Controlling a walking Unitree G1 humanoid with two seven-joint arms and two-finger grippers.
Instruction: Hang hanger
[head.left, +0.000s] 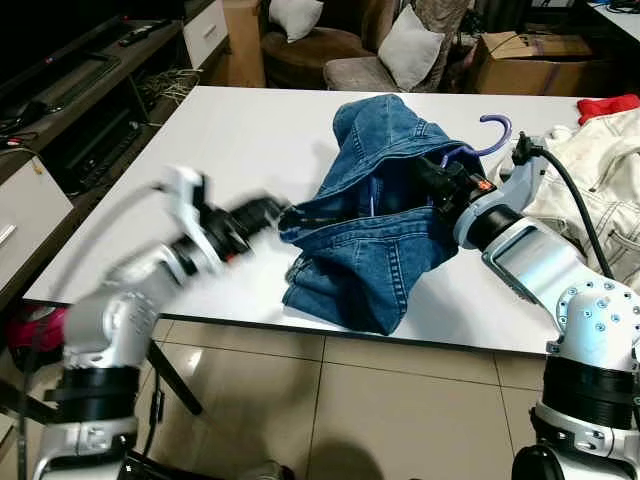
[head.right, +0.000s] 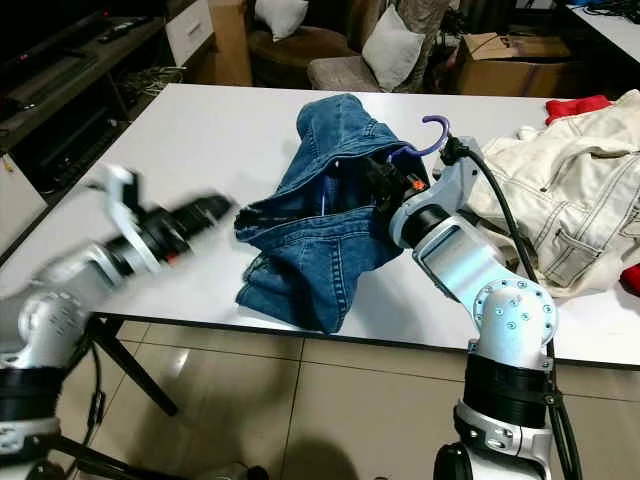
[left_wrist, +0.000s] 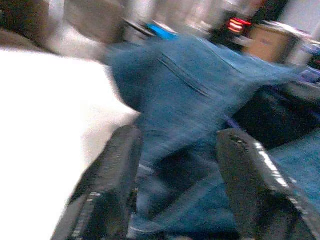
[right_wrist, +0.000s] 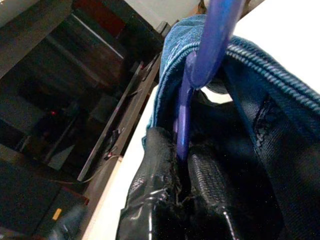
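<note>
Right end effector (right_wrist: 182, 187) closed on the purple hanger (head.left: 497, 130) inside the denim garment (head.left: 375, 220); left end effector (left_wrist: 175, 185), fingers apart, moves near its waistband.

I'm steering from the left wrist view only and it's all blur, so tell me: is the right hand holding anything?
Observer: Yes. The right hand is shut on the purple hanger, inside the blue denim garment.
Operator: Where's the hook?
Observer: It pokes out of the garment's top, curving over the white table.
Operator: And my left hand?
Observer: The left hand is open at the garment's left edge, blurred.
</note>
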